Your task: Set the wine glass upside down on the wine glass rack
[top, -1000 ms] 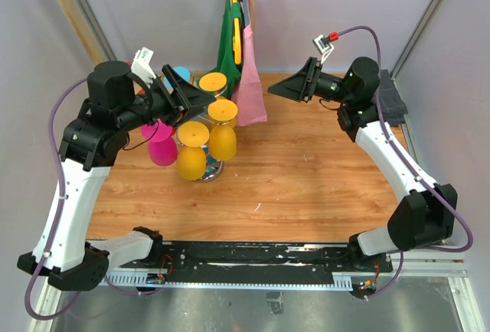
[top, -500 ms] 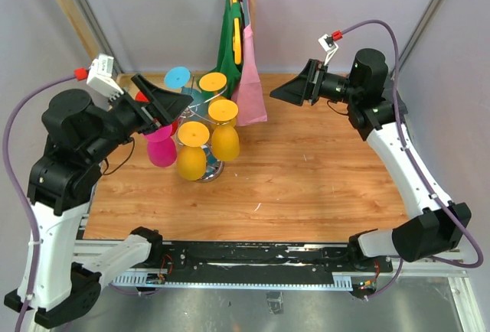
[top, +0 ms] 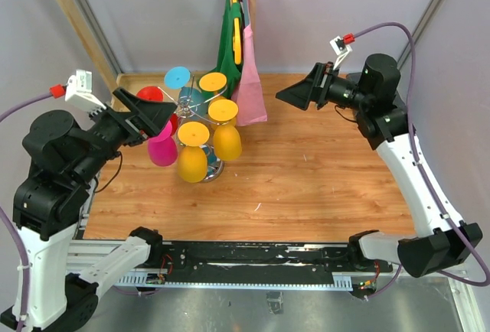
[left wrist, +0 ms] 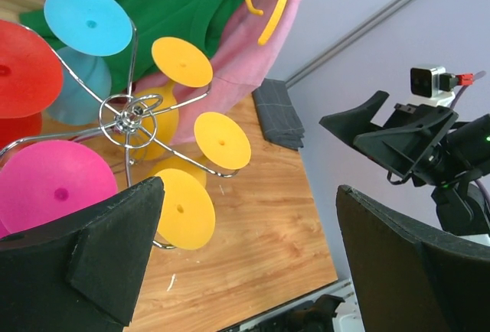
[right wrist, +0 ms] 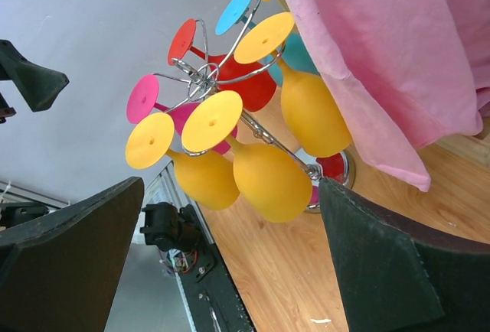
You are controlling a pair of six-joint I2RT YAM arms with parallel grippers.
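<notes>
The wine glass rack (top: 187,110), chrome wire with a round base (top: 212,170), stands at the table's back left. Several wine glasses hang upside down on it, among them a yellow one (top: 191,161), a pink one (top: 162,151) and a red one (top: 151,95). My left gripper (top: 149,114) hovers just left of the rack, open and empty. The left wrist view shows the rack's hub (left wrist: 126,118) beyond my left gripper (left wrist: 249,217). My right gripper (top: 298,95) is open and empty, well right of the rack. Seen between the jaws of my right gripper (right wrist: 230,187), the rack (right wrist: 195,76) carries yellow glasses (right wrist: 272,179).
A green garment (top: 230,41) and a pink one (top: 251,99) hang on a wooden rail frame (top: 76,18) right behind the rack. A dark folded cloth (top: 392,99) lies at the back right corner. The wooden table (top: 321,179) ends at the arms' base rail (top: 253,259).
Both grippers have opened wider. The left gripper has drawn back to the left, away from the rack; the right arm has swung a little to the right.
</notes>
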